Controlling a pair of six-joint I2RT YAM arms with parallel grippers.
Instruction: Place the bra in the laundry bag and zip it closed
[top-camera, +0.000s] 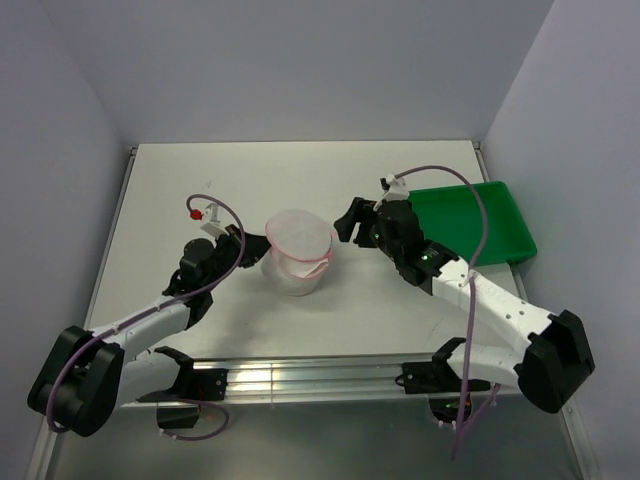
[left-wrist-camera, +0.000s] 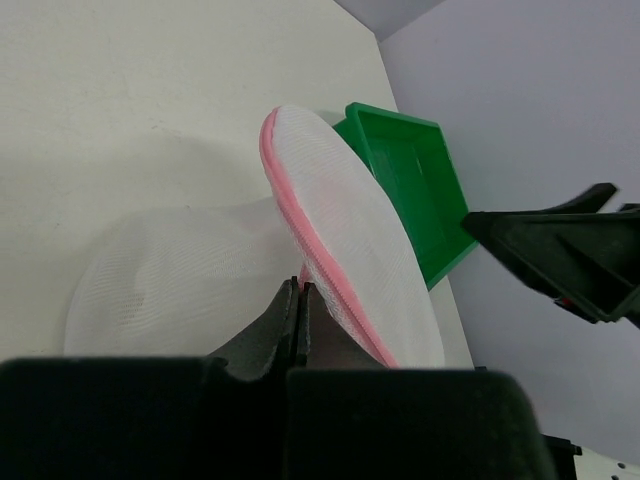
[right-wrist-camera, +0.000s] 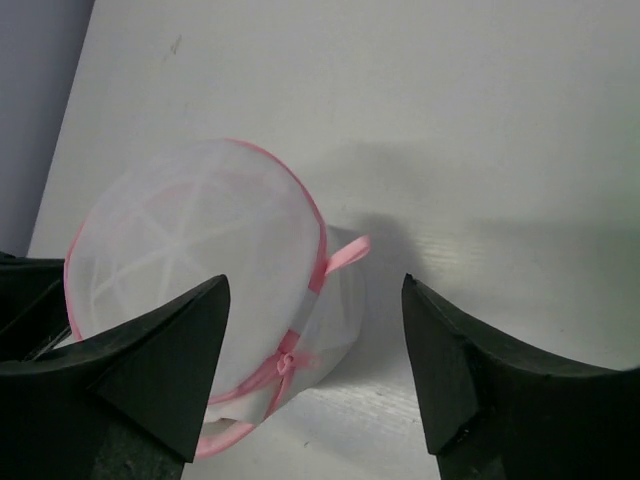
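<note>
Tabletop: left pincer tight on laundry bag

The right gripper is seen spread wide, with nothing held between its fingers. Beyond it, the pink-trimmed laundry bag is seen resting on the counter, round face tilted upward.
</note>
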